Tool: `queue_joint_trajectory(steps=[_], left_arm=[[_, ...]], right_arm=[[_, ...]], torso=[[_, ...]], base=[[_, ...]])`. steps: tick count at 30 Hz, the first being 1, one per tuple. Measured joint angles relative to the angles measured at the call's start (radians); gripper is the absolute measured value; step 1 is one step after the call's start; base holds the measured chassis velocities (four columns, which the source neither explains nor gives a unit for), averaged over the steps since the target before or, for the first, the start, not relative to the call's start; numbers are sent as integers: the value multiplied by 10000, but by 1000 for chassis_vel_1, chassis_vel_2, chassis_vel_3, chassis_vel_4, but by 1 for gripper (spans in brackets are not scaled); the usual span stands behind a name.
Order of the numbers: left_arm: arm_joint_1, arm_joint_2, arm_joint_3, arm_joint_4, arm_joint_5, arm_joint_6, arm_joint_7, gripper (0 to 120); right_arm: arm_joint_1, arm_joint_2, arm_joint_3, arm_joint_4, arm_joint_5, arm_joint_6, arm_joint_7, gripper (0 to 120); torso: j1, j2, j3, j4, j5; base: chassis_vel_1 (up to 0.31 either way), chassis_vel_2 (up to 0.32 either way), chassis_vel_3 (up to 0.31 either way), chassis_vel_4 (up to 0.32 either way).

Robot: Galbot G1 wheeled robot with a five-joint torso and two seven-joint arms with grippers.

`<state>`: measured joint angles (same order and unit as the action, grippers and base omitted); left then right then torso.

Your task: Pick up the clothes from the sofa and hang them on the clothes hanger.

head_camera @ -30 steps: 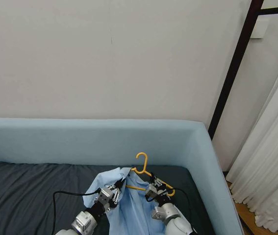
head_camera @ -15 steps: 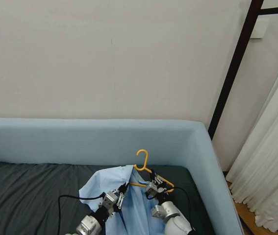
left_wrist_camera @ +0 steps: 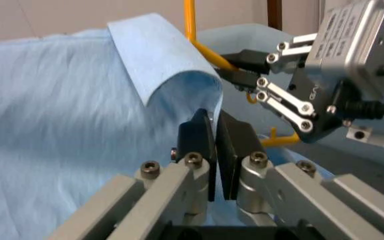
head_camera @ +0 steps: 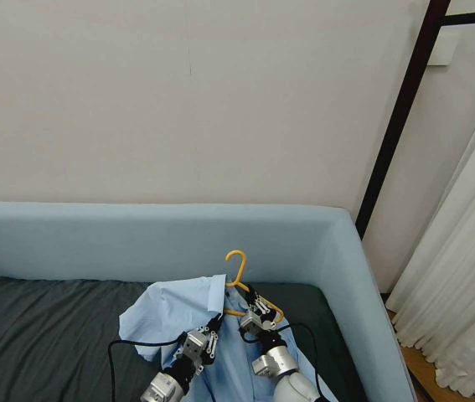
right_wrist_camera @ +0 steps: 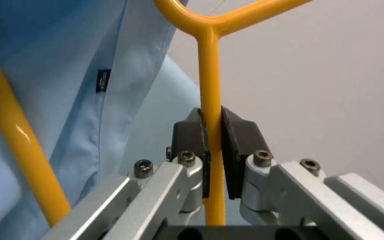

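Fabric of the light blue shirt, just below its collar, is pinched between the shut fingers of the left hand. Just beside it, the right hand is clamped on the yellow hanger at its sloping shoulder. The hook stands above the collar. The shirt is draped over the sofa's dark seat; behind it are the pale blue sofa backrest and the white wall.

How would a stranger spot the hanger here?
Find the pale blue sofa. Near its right end is a light blue shirt; the hanger is the only yellow thing, hooking up above it, held by the right gripper.
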<state>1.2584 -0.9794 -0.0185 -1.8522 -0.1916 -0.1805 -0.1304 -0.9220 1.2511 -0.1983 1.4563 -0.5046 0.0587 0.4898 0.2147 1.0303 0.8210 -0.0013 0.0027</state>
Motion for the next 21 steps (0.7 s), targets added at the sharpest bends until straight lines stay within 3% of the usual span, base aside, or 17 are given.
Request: queue_joint_trajectory(steps=[6, 10, 11, 15, 17, 20, 21], left_arm=[[32, -65, 177, -50, 16, -138, -227, 26], [16, 26, 221, -59, 28, -723, -265, 47], [16, 26, 221, -59, 28, -723, -265, 47], [371, 658, -391, -426, -161, -1749, 373, 66], [476, 827, -545, -476, -269, -1987, 527, 69], [753, 1887, -1179, -675, -1645, -2965, 1547, 82], [696, 2162, -1318, -708, -2095, -3047, 1808, 86]], right_arm=[[-4, 34, 330, -33, -346, 388, 132, 5], [-48, -35, 647, -90, -729, 699, 206, 5], [-48, -35, 647, -90, -729, 699, 206, 5], [-52, 40, 1156, -450, -1278, 1177, 268, 5], [-41, 61, 1244, -527, -1389, 1265, 282, 5], [-133, 73, 1603, -633, -1746, 1508, 320, 5], [-198, 64, 1700, -629, -1835, 1552, 339, 5]], torso=[[0, 0, 0, 0, 0], [0, 0, 0, 0, 0], [0, 0, 0, 0, 0], [0, 0, 0, -2, -2], [1, 0, 0, 1, -1], [0, 0, 0, 10, -2], [0, 1, 0, 2, -3]], base=[[0, 0, 0, 0], [0, 0, 0, 0], [0, 0, 0, 0], [0, 0, 0, 0], [0, 0, 0, 0], [0, 0, 0, 0], [0, 0, 0, 0]])
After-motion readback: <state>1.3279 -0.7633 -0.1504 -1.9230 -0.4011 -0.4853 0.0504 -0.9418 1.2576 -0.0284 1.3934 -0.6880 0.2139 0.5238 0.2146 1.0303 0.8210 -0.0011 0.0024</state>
